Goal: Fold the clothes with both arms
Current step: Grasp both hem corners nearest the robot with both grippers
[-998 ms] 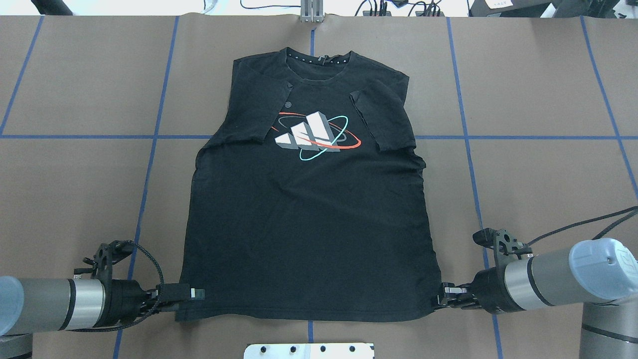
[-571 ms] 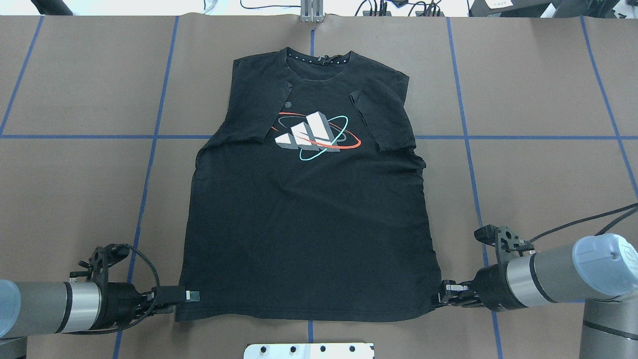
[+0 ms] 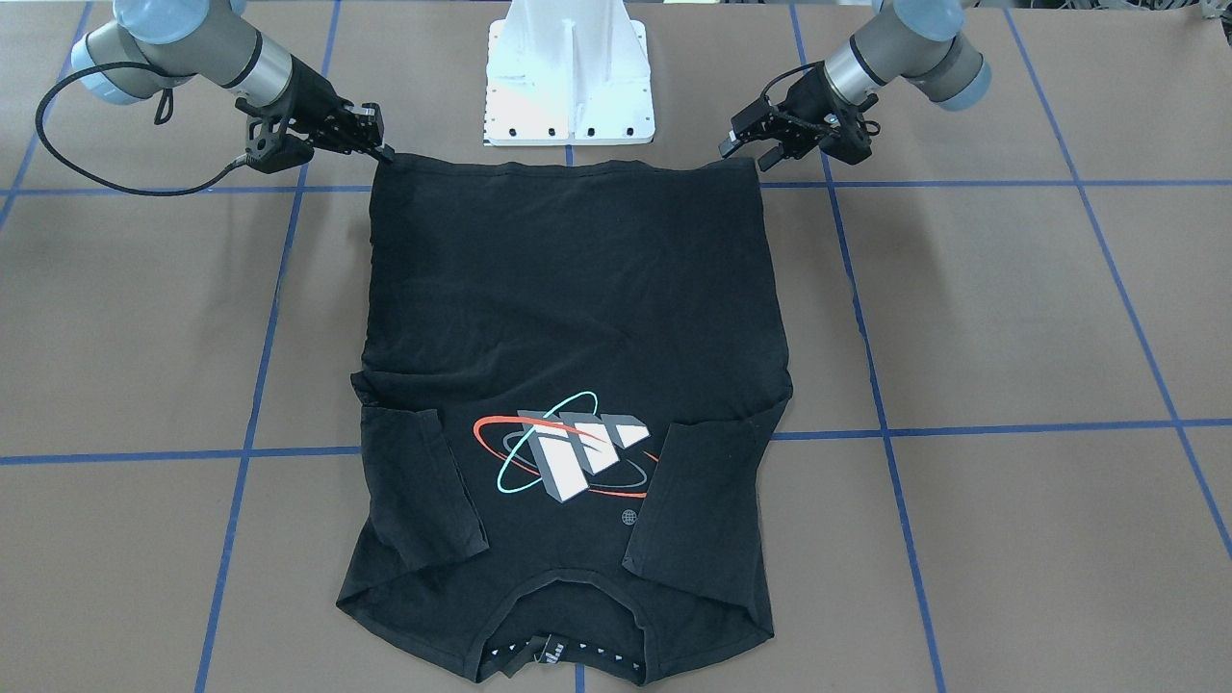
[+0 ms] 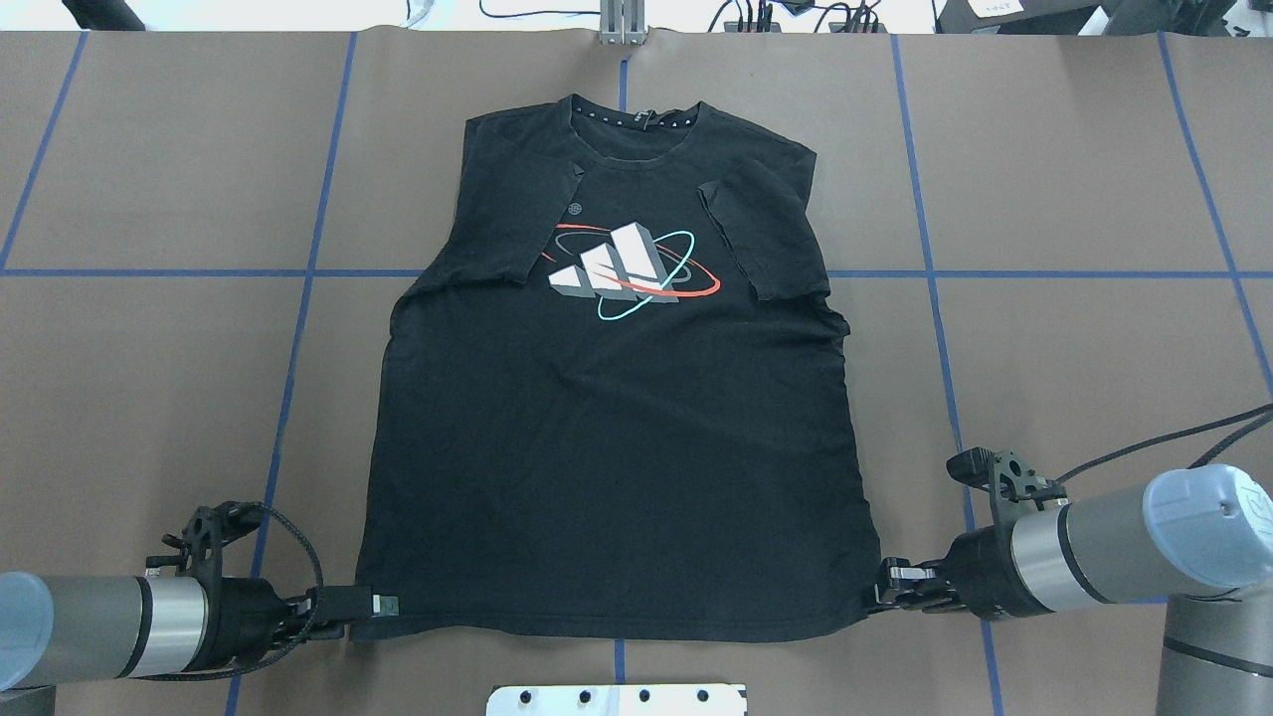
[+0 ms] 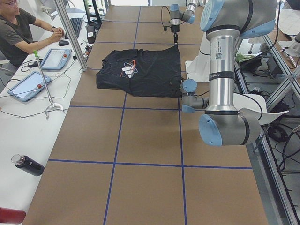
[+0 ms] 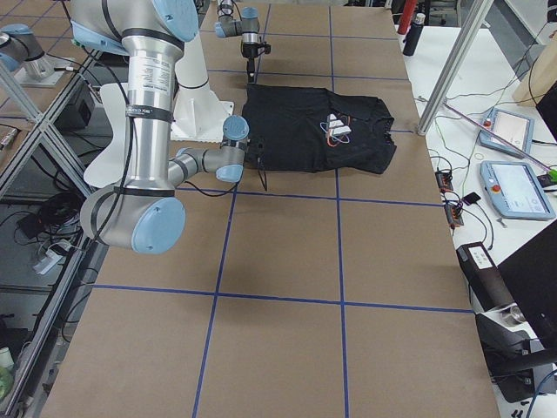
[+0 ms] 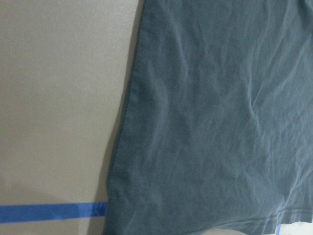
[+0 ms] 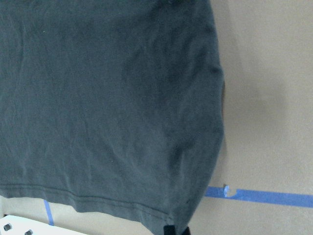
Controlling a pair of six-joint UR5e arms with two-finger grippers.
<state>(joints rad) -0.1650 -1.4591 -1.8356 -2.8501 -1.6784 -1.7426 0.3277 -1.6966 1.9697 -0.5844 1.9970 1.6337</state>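
**BOTH PINCERS AT THE HEM OF A BLACK T-SHIRT**

Spread flat and front up across the middle of the desk [image 4: 1094,378]: a black short-sleeved T-shirt [image 4: 617,447] of matte cloth, faintly creased, roughly rectangular and widening a little toward the hem. Collar [image 4: 636,117] toward the operators' edge, hem toward the robot's edge, just short of the white pedestal base [image 3: 570,77]. Both sleeves [image 4: 507,219] folded inward over the chest, flanking a printed logo [image 4: 627,270] of white-grey blocks ringed by a red oval and a teal one.

Left pincer [image 4: 383,604] low at the hem corner on the robot's left, one metal-tipped finger lying over the cloth. Wide open, not clamped. Right pincer [image 4: 887,589] closed on the opposite hem corner, with the cloth drawn to a small point toward the fingers in the front-facing view.

Desk surface of smooth brown paper, ruled into large rectangles by blue tape [image 4: 149,272]. Left arm [image 4: 99,626] and right arm [image 4: 1094,557] both silver-grey tubes with light blue joint caps, reaching in low from opposite ends of the robot's edge. Black cable [image 3: 144,192] in a wide loop beside the right arm's wrist.

From the wrist cameras, only fine wrinkles, a stitched hem and a strip of tape.
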